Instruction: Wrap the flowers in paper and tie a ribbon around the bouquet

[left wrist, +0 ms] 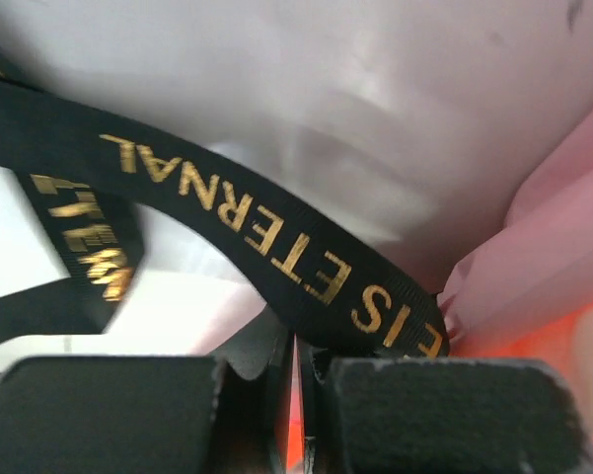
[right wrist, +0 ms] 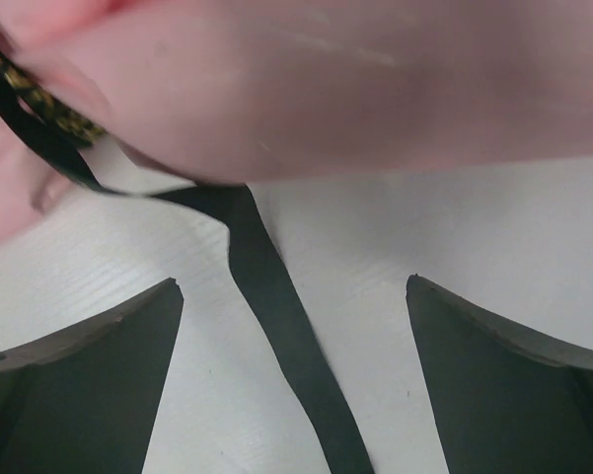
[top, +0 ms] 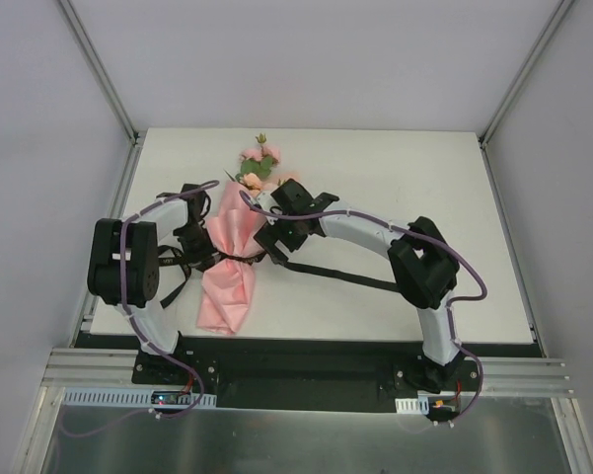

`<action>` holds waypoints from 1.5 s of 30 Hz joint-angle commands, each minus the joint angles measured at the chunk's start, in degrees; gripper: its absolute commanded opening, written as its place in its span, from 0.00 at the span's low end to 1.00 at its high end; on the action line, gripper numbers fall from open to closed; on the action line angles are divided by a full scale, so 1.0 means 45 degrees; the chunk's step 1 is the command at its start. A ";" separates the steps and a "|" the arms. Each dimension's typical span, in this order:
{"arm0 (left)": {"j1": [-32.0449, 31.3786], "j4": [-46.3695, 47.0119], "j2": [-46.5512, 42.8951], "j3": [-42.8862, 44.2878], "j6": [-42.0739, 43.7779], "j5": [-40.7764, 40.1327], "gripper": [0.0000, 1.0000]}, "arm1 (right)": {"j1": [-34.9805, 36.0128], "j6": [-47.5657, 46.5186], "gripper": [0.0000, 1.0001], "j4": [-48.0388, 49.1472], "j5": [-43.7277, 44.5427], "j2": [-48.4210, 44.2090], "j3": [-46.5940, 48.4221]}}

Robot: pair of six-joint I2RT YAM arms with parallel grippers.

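The bouquet (top: 229,259) lies on the table (top: 405,178), its flowers (top: 259,163) at the far end. The left end effector (left wrist: 296,360) is pressed together against the ribbon (left wrist: 247,212), but whether it pinches it is hidden. The right end effector (right wrist: 294,284) is spread wide, straddling a ribbon tail under blurred paper (right wrist: 355,89).

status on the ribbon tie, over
Left tool shut, ribbon crossing just ahead of it, grip unclear. Right tool open, astride a loose ribbon run. Bouquet wrapped, ribbon at its waist. No obstruction seen.
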 commanded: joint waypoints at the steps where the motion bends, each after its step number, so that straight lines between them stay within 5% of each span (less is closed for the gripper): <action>1: -0.0816 0.0640 -0.0177 -0.0482 -0.0693 0.1712 0.00 | 0.0225 -0.0732 1.00 -0.0565 -0.0648 0.0450 0.1127; 8: -0.0545 0.0464 -0.1696 -0.0813 -0.0851 0.0913 0.06 | 0.0206 -0.1026 0.98 -0.0839 -0.0687 0.0684 0.1010; 11: -0.0096 0.0406 -0.2906 -0.1320 -0.0948 0.0853 0.23 | 0.0245 -0.1124 0.93 -0.0839 -0.0474 0.0919 0.1010; 16: 0.1190 0.0483 -0.4648 -0.2142 -0.1357 0.1516 0.69 | 0.0401 -0.0988 0.86 -0.0858 -0.0180 0.1232 0.1010; 21: 0.1585 0.0523 -0.4924 -0.1597 -0.0367 0.0895 0.69 | 0.0421 -0.0792 0.61 -0.0723 -0.0100 0.1583 0.1284; 24: 0.1604 0.0406 -0.4339 -0.1070 0.0513 0.0424 0.63 | 0.0343 -0.0246 0.25 -0.0468 0.0465 0.1545 0.1206; 25: 0.1566 0.0425 -0.4280 -0.0972 0.0555 0.0366 0.61 | 0.0342 -0.0090 0.01 -0.0410 0.0717 0.1525 0.1147; 29: 0.1041 0.0659 -0.4863 -0.0932 0.1237 -0.0472 0.59 | -0.0221 0.1390 0.01 -0.0078 0.2741 0.0921 0.0329; 38: -0.3684 0.0698 -0.3265 -0.0210 0.4674 -0.3987 0.63 | -0.2351 0.1788 0.00 0.0626 0.2224 -0.0233 -0.1392; 45: -0.6128 0.2239 -0.2951 0.0358 0.6959 -0.2840 0.67 | -0.3036 0.1611 0.00 0.0411 0.1170 -0.0428 -0.1275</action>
